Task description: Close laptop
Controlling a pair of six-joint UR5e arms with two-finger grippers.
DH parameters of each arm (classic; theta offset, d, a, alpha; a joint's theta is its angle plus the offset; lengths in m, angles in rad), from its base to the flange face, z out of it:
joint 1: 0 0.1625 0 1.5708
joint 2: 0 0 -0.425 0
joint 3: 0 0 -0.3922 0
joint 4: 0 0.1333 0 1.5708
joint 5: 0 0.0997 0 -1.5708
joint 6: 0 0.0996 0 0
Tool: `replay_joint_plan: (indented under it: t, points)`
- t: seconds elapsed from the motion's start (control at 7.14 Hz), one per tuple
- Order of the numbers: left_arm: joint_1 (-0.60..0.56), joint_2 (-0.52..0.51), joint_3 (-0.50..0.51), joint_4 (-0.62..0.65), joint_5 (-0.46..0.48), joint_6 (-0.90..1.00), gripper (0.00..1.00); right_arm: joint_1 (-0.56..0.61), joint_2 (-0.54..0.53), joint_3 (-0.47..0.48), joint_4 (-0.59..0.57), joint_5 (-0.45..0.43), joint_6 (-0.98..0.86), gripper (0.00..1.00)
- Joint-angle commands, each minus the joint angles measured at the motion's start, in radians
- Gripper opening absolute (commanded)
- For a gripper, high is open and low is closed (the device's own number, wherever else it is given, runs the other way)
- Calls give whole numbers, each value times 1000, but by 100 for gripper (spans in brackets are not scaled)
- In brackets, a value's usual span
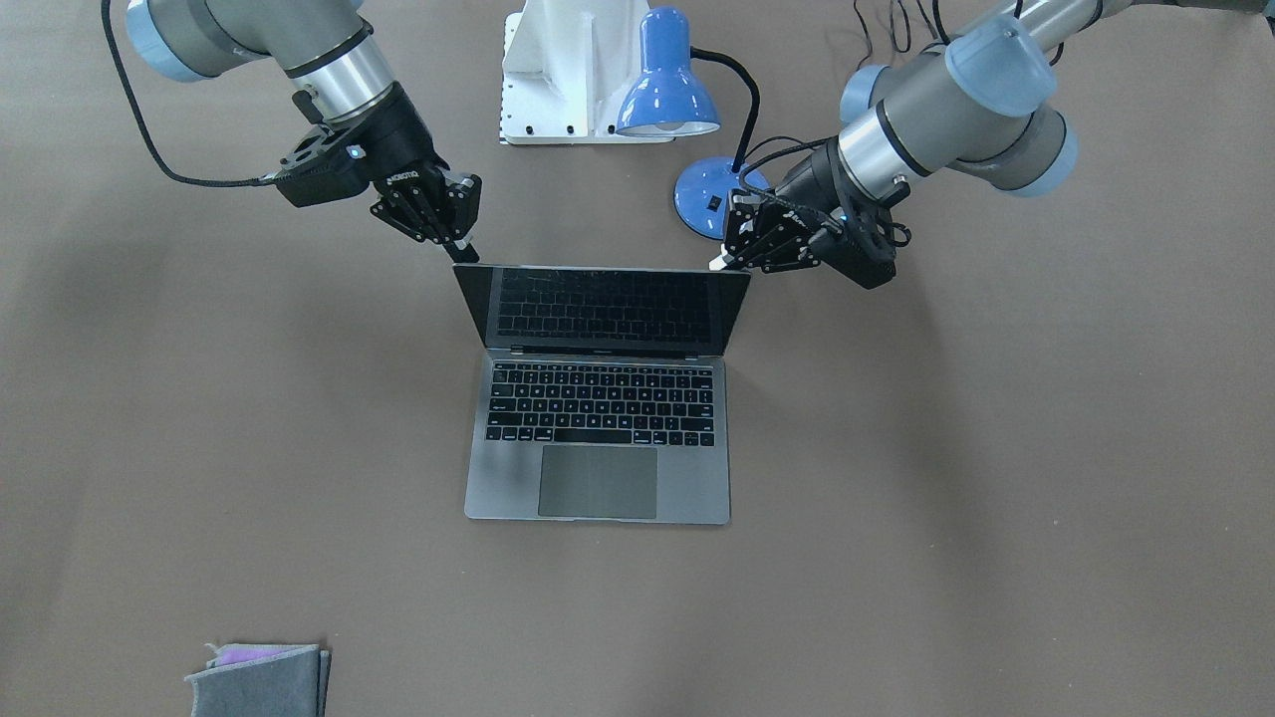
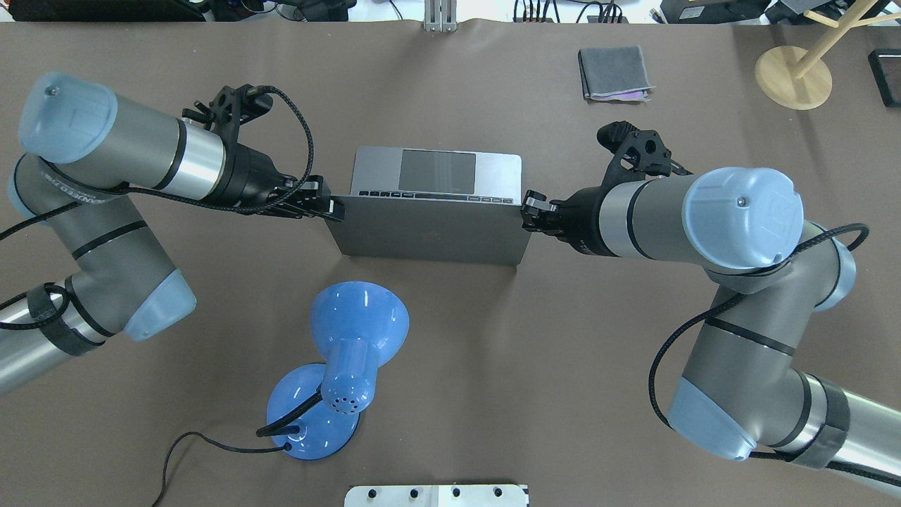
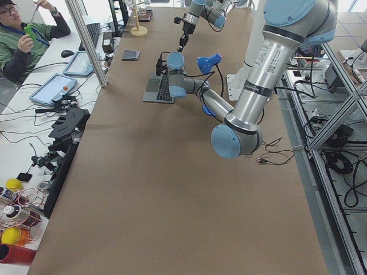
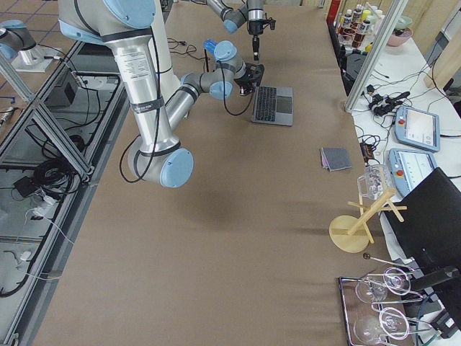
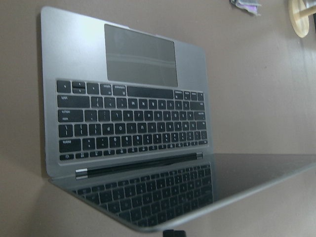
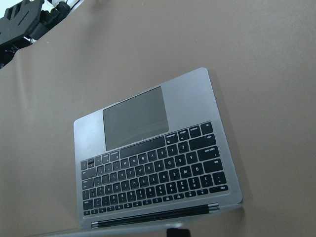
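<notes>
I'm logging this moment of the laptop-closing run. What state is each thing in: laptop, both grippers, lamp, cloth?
Laptop: open, lid raised at an angle, screen dark.
Left gripper: jaws shut, at one top corner of the lid.
Right gripper: jaws shut, at the other top corner.
Desk lamp: upright, shade pointing down; cannot tell whether it is lit.
Grey cloth: folded, lying flat.

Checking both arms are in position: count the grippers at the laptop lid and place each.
2. The left gripper at the top corner of the laptop lid on the robot's left; the right gripper at the opposite top corner.
</notes>
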Motion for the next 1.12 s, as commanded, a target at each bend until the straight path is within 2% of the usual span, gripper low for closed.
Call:
replay_joint_plan:
  t: [0.0,0.28,0.98]
  points:
    - [-21,-35,52,1,4,1,0,13,30,-41,1,0,0,0]
    - [-35,-55,81,1,5,2,0,28,41,-67,1,3,1,0]
    - [-35,-156,234,3,92,5,0,85,157,-275,4,28,0,0]
